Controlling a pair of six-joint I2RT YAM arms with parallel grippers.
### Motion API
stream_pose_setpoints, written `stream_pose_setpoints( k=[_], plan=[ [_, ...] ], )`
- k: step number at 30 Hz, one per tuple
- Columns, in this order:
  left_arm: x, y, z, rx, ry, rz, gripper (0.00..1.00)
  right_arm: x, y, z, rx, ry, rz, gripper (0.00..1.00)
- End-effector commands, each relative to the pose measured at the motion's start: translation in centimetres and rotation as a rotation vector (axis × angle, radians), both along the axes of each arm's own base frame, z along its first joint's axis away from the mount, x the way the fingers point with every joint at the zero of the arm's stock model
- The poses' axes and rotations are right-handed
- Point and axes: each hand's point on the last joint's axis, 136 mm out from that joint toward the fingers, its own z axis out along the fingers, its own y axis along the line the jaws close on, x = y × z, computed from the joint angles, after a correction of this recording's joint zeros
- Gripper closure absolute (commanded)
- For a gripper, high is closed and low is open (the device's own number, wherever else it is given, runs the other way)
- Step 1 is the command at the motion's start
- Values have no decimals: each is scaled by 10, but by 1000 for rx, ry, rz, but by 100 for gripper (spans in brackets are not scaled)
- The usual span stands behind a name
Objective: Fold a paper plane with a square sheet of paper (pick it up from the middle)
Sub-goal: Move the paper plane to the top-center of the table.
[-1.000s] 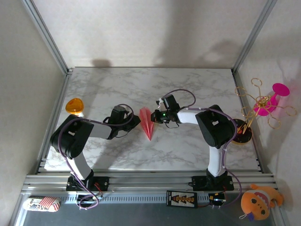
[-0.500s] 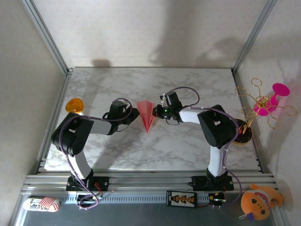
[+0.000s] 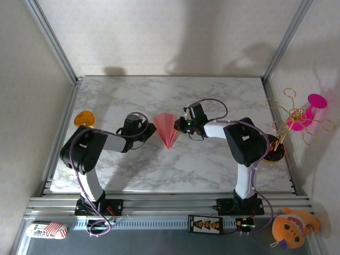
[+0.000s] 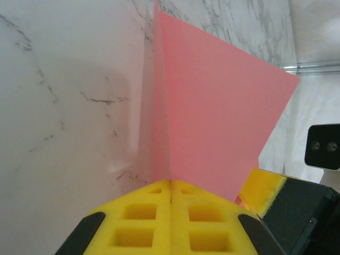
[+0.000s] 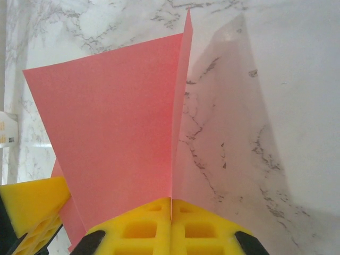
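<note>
**Both sets of fingers clamped on the plane at mid-counter**

From the overhead camera I see the paper plane (image 3: 166, 129) around the middle of the counter (image 3: 212, 164), a little left of centre. Its wide tail faces the far edge and its tip points toward the near edge. The left fingers (image 3: 151, 133) meet it from the left side and the right fingers (image 3: 179, 126) from the right, so the plane sits between them.

On the left wrist camera, my yellow pads are pressed together with the pink paper caught in the seam between them. One wing fans out to the right above the marble. The right wrist camera shows the same thing mirrored: pads closed on the crease, wing spreading left. Each wrist view also catches a corner of the other arm's yellow pad just beside the paper.

An orange disc (image 3: 83, 118) lies at the counter's left edge, well apart from the plane. A magenta flower toy (image 3: 303, 117) stands beyond the right edge.
</note>
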Motion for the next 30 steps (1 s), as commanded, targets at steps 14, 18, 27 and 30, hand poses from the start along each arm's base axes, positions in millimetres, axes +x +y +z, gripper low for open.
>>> stream_pose_setpoints(
  k=[14,18,27,30],
  plan=[
    [-4,10,-20,16,51,35,95,-5,1,-17,-13,65,22,85],
    [-4,8,-16,20,38,18,89,-5,3,-14,-15,51,53,83],
    [-5,8,-21,73,45,-21,84,-8,4,-18,-22,55,81,82],
    [-4,9,-25,93,53,-24,86,-9,3,-21,-28,62,79,83]
  ],
)
